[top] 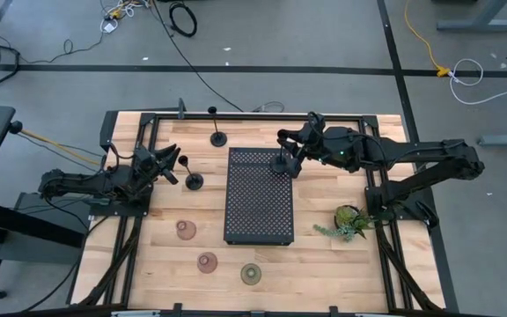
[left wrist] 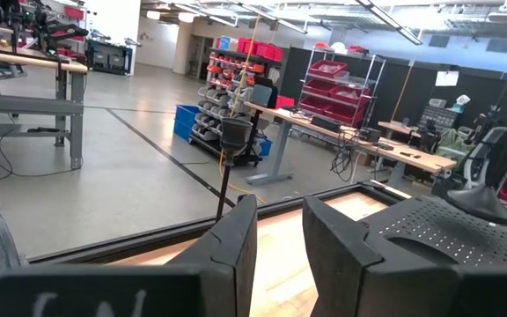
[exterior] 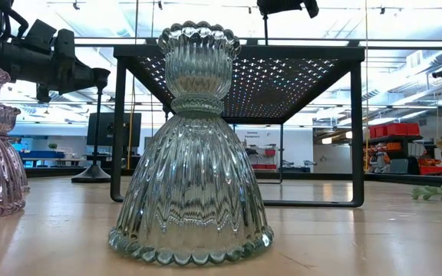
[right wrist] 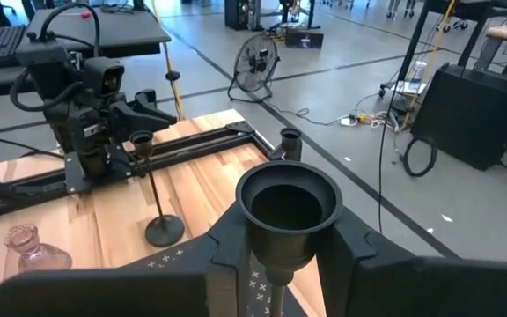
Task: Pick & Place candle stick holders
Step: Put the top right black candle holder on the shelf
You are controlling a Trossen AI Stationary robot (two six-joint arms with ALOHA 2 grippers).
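My right gripper (top: 290, 157) is shut on a black candle stick holder (right wrist: 287, 204) over the far right corner of the black perforated tray (top: 259, 198). Two more black holders stand on their round bases on the wood, one (top: 194, 180) beside my left gripper (top: 171, 164) and one (top: 218, 137) farther back. My left gripper (left wrist: 280, 251) points level, open, with nothing between its fingers. Three low tinted glass holders (top: 186, 230) (top: 207, 262) (top: 251, 274) stand near the front edge. The greenish one (exterior: 190, 153) fills the low view. My right gripper pinches the black holder at the top of its stem (right wrist: 277, 271), just under the cup, between its two fingers (right wrist: 346, 251). The fingers come nearly level from the table's right side, across the stem. The holder stays upright; whether its base rests on the tray I cannot tell.
A green plant sprig (top: 350, 220) lies right of the tray. The tray stands on legs (exterior: 118, 123) above the wood. A black frame rail (top: 236, 114) runs along the table's far edge. Bare wood lies between the tray and the glass holders.
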